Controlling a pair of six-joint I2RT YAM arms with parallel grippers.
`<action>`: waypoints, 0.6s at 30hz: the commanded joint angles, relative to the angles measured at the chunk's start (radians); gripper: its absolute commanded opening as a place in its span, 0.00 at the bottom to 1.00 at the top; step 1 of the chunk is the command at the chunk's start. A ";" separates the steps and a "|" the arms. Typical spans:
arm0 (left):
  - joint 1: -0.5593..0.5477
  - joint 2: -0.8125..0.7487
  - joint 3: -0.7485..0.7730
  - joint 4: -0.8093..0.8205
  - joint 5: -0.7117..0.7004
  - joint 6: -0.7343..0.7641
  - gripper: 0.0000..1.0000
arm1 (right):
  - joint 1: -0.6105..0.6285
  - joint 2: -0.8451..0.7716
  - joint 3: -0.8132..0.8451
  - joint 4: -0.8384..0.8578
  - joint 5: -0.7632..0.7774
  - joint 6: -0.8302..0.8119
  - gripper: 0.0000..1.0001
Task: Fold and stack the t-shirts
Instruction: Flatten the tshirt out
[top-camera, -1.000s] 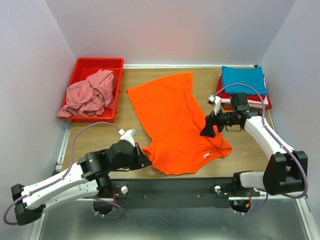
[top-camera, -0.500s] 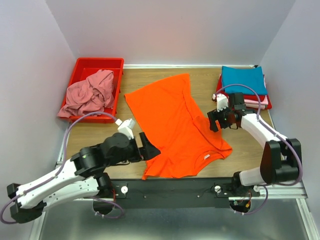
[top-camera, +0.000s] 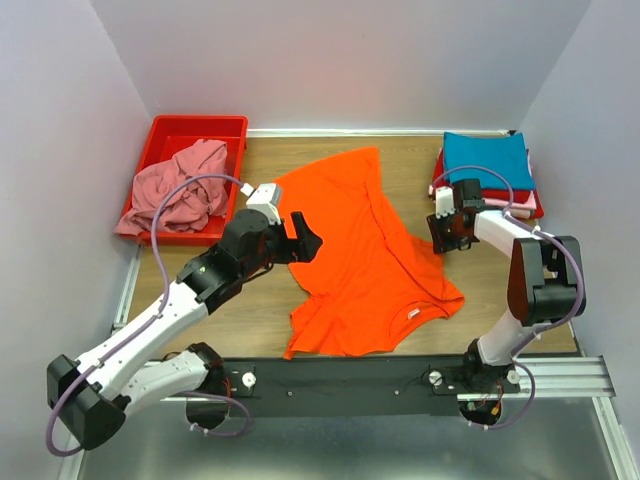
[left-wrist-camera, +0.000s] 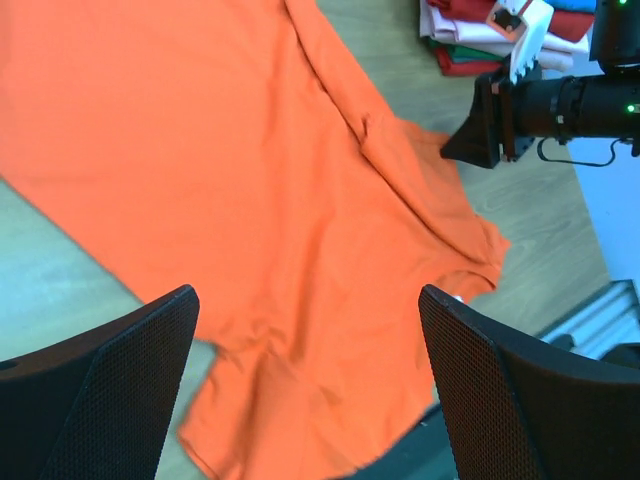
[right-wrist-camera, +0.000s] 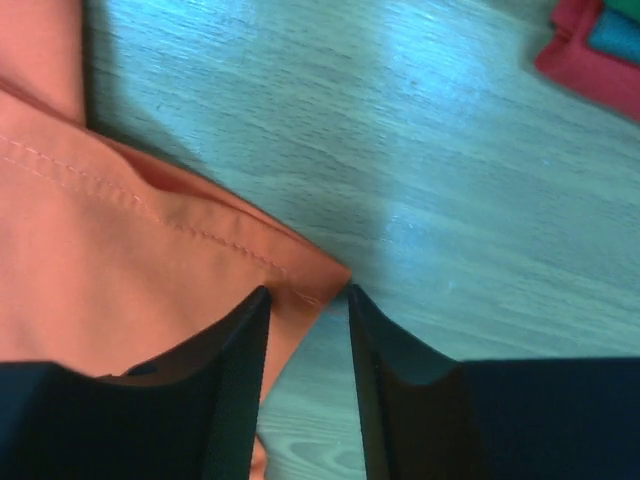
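Note:
A bright orange t-shirt (top-camera: 350, 250) lies spread and rumpled on the wooden table. My left gripper (top-camera: 303, 238) hovers wide open over its left part, and the wrist view shows mostly orange cloth (left-wrist-camera: 250, 180) below the empty gripper (left-wrist-camera: 308, 300). My right gripper (top-camera: 440, 232) sits low at the shirt's right sleeve. Its jaws stand narrow but apart around the stitched sleeve corner (right-wrist-camera: 300, 275), and table shows in the gap of the gripper (right-wrist-camera: 308, 292). A dusty pink t-shirt (top-camera: 180, 185) is heaped in the bin. A folded teal t-shirt (top-camera: 487, 158) tops a stack of red and pale pink ones (top-camera: 520, 208).
The red plastic bin (top-camera: 195, 125) stands at the far left. The folded stack (left-wrist-camera: 480, 30) is at the far right, just behind the right gripper (left-wrist-camera: 480, 130). White walls close in three sides. A black rail (top-camera: 340, 375) runs along the near edge.
My left gripper opened, let go of the orange shirt's near-left hem and rose toward the far side. My right gripper shifted far-right to the sleeve corner and its jaws narrowed.

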 joint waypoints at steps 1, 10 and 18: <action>0.081 0.071 -0.004 0.095 0.126 0.133 0.98 | -0.005 0.033 0.022 0.007 -0.033 0.007 0.33; 0.208 0.585 0.315 0.175 0.214 0.276 0.91 | -0.006 -0.077 0.083 0.002 -0.013 -0.062 0.00; 0.241 1.139 0.953 -0.087 0.119 0.345 0.86 | -0.011 -0.235 0.177 -0.001 -0.025 -0.160 0.00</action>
